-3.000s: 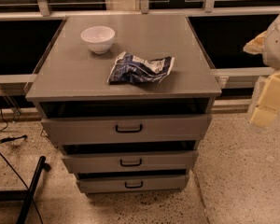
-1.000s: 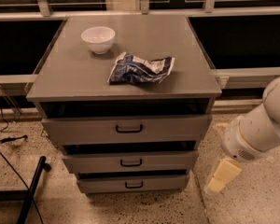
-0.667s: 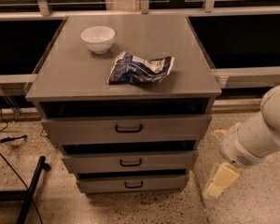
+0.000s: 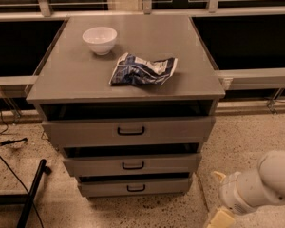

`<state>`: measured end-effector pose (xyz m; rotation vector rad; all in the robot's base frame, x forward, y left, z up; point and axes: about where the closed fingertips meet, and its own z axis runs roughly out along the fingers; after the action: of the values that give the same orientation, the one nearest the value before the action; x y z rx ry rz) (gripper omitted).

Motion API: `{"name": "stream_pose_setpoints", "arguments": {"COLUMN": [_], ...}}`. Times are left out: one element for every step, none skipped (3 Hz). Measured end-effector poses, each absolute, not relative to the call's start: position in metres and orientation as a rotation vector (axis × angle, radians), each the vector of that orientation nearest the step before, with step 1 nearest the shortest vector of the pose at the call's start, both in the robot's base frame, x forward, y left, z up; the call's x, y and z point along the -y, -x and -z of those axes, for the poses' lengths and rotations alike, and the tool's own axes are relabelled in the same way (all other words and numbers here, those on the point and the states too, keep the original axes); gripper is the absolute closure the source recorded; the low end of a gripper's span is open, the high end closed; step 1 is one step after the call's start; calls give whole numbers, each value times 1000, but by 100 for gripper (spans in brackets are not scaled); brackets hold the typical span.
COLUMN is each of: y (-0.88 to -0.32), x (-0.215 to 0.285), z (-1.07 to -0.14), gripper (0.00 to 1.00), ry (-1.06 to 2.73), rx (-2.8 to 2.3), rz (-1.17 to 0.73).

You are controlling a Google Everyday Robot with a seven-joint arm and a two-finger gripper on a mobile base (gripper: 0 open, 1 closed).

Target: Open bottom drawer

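The bottom drawer (image 4: pixel 135 187) is the lowest of three grey drawers in the cabinet, with a small black bar handle (image 4: pixel 136 188) at its middle. It looks shut or nearly shut, with a dark gap above it. The middle drawer (image 4: pixel 132 165) and the top drawer (image 4: pixel 128 131) sit above it. My gripper (image 4: pixel 219 218) is at the bottom right, low near the floor, to the right of the bottom drawer and apart from it. Only cream-coloured finger parts show at the frame's lower edge, below the white arm (image 4: pixel 259 188).
On the cabinet top (image 4: pixel 76 75) stand a white bowl (image 4: pixel 100 39) at the back left and a crumpled blue-and-white chip bag (image 4: pixel 142 70) in the middle. A black pole (image 4: pixel 31 194) and cables lie on the speckled floor at the left. A railing runs behind.
The arm has come down from the upper right to low at the right of the cabinet, and the gripper has sunk toward the frame's bottom edge. The drawers have not moved.
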<state>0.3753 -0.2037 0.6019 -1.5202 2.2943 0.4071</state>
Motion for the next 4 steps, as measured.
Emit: {"name": "stream_pose_setpoints", "arguments": {"y": [-354, -368, -365, -372], "x": [194, 195, 195, 192], "z": [-533, -521, -515, -495], "gripper": [0, 0, 0, 0], "ry": [1461, 1407, 1439, 1510], "rx": [-2288, -2271, -2253, -2197], "rz": [-444, -392, -341, -258]}}
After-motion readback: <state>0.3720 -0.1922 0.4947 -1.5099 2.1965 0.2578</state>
